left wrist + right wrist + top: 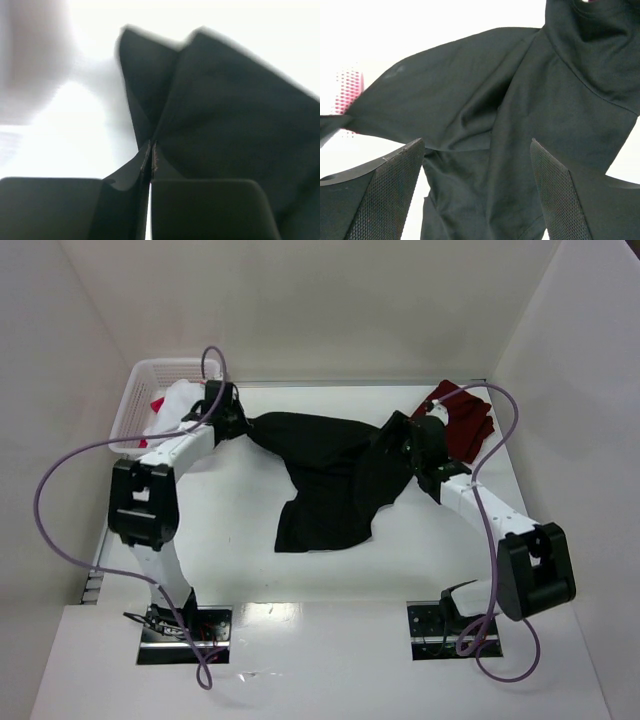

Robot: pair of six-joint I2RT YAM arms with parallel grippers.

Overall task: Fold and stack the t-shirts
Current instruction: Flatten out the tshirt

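A black t-shirt lies crumpled across the middle of the table. My left gripper is shut on its left edge, near the basket; in the left wrist view the cloth fans out from the pinched jaws. My right gripper is open over the shirt's right side; in the right wrist view both fingers stand wide apart with black cloth below them. A dark maroon t-shirt lies at the back right. White and pink-red shirts sit in the basket.
A white lattice basket stands at the back left corner. White walls enclose the table on the left, back and right. Purple cables loop from both arms.
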